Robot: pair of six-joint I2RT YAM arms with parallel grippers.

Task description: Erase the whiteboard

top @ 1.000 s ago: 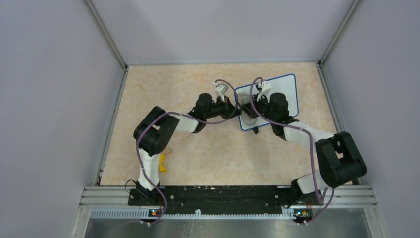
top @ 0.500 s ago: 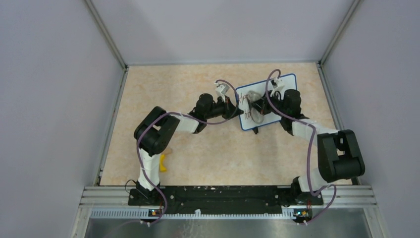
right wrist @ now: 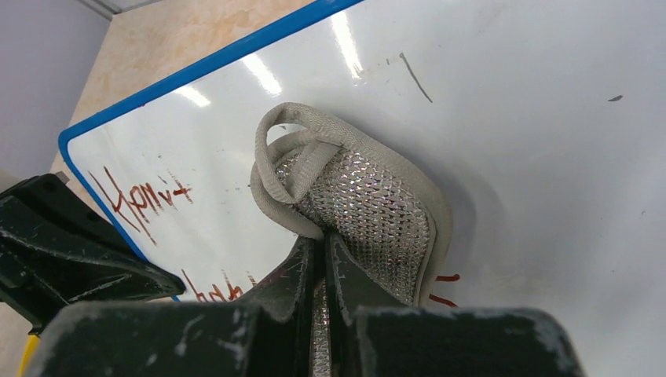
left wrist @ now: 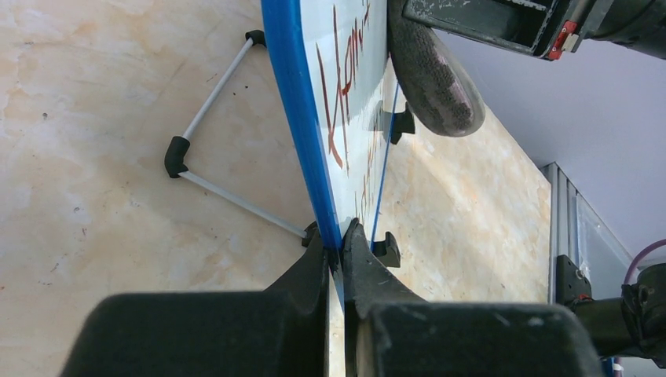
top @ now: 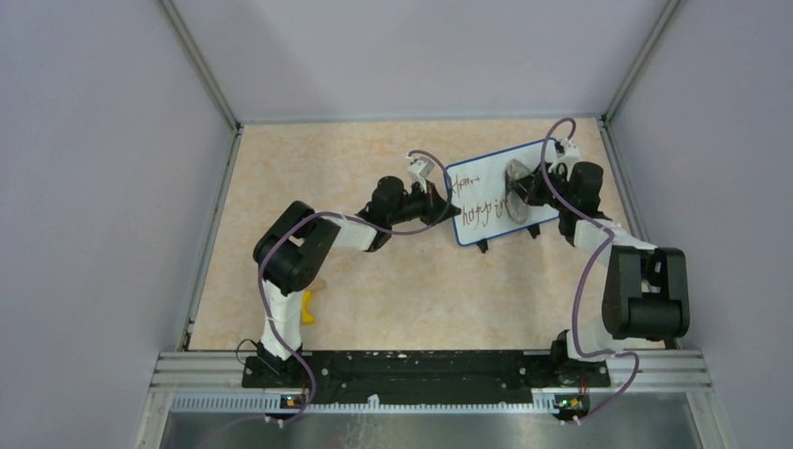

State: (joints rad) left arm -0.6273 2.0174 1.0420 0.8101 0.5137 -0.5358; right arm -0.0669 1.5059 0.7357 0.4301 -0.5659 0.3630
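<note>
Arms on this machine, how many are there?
2. The left arm reaches the whiteboard's left edge, its tool clamping it; the right arm, on the right, holds a cloth against the whiteboard.

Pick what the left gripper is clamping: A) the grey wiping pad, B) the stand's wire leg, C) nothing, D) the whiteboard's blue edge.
D: the left gripper is shut on the blue frame of the whiteboard, while the right gripper holds the pad.

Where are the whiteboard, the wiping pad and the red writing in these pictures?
whiteboard (top: 496, 170): top external view, on its bare white surface.
wiping pad (right wrist: 369, 212): right wrist view, on its silver mesh face.
red writing (right wrist: 141, 206): right wrist view, on the upper word's strokes.
</note>
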